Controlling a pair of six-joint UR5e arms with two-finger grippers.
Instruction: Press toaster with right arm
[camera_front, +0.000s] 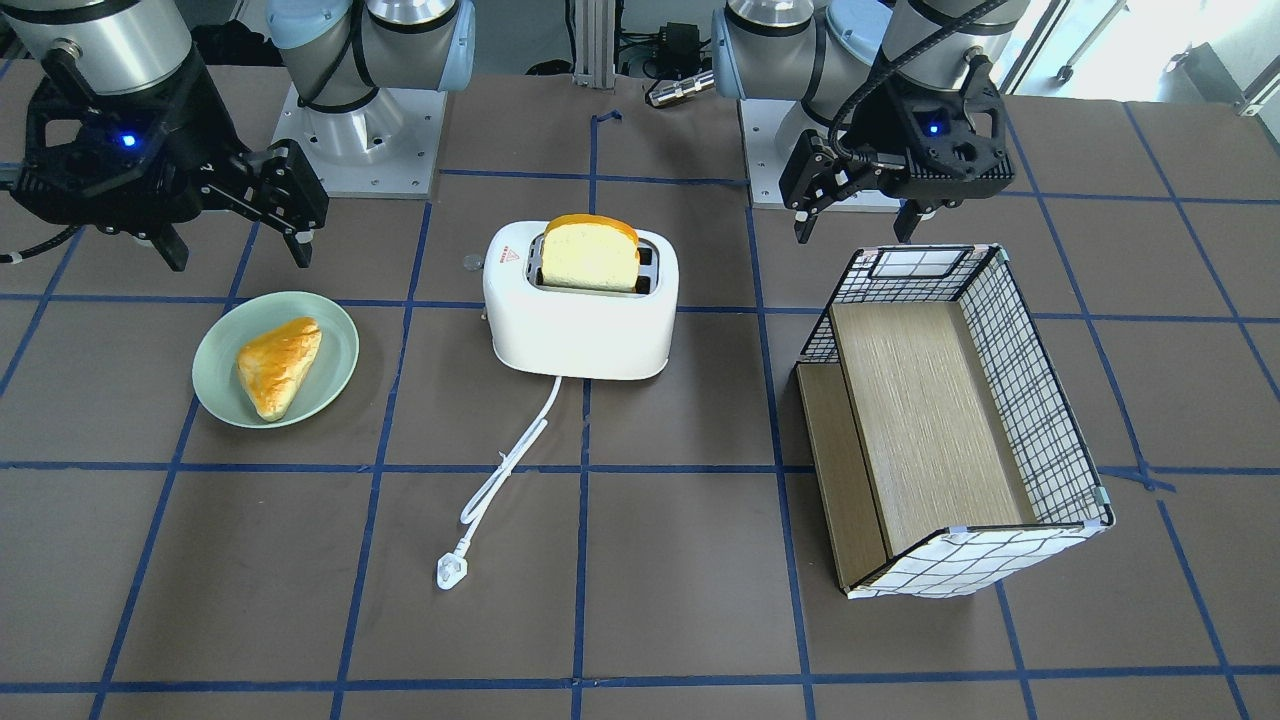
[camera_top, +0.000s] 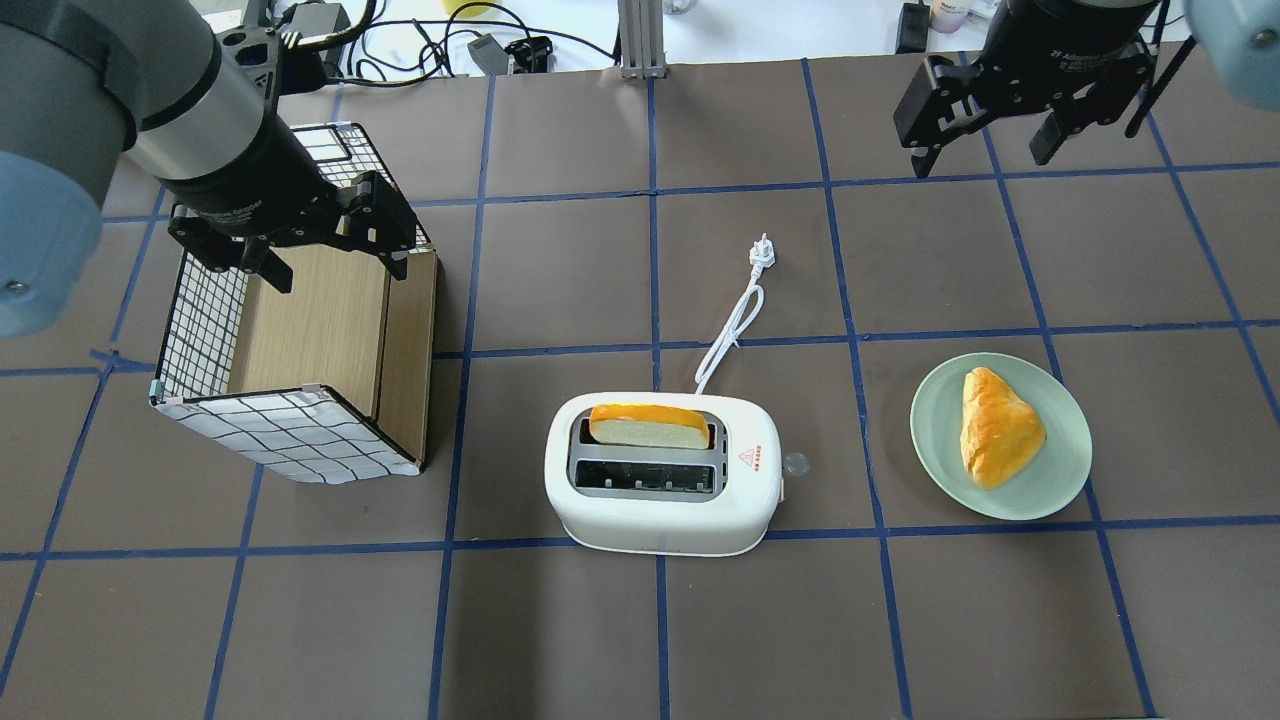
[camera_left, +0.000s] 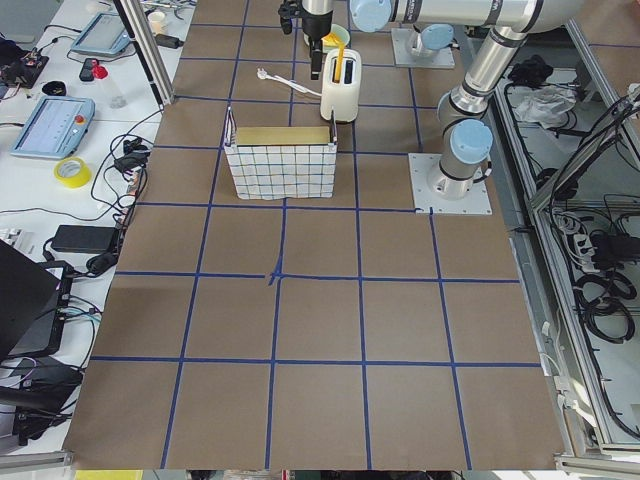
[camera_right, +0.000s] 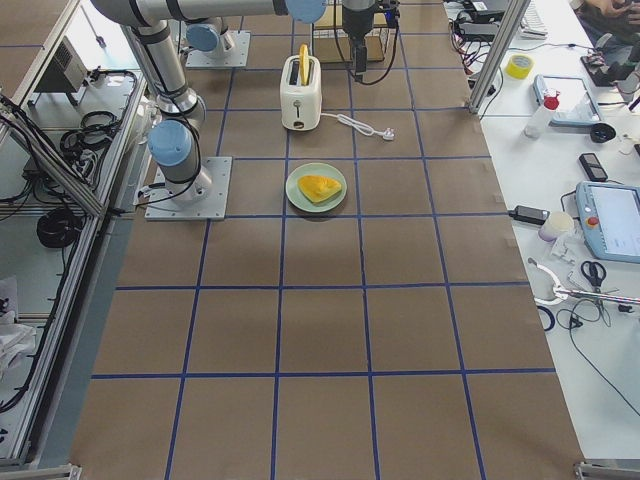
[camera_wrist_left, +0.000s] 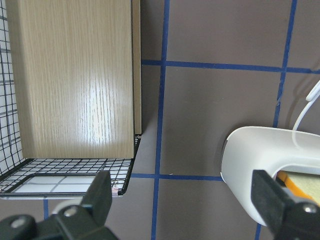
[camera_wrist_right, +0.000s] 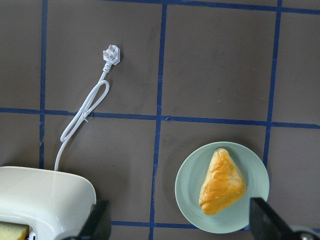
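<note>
Toaster (camera_top: 660, 520) lever (camera_top: 796, 463) tiny, hard to ID; right end effector (camera_top: 982, 160) open, arm (camera_top: 1075, 30) cropped at top.

The white rounded plastic toaster (camera_top: 660, 520) bears a red triangle warning sticker (camera_top: 747, 457) on its top, at the end beside the slots. A line of tiny red print runs beneath the triangle (too small to read in either the overhead or the front-facing view). The collar above the right arm's black claw (camera_top: 980, 160) carries white lettering that begins "2F"; the rest blurs. Similar white lettering above the left arm's black claw (camera_top: 340, 272) cannot be read.
</note>
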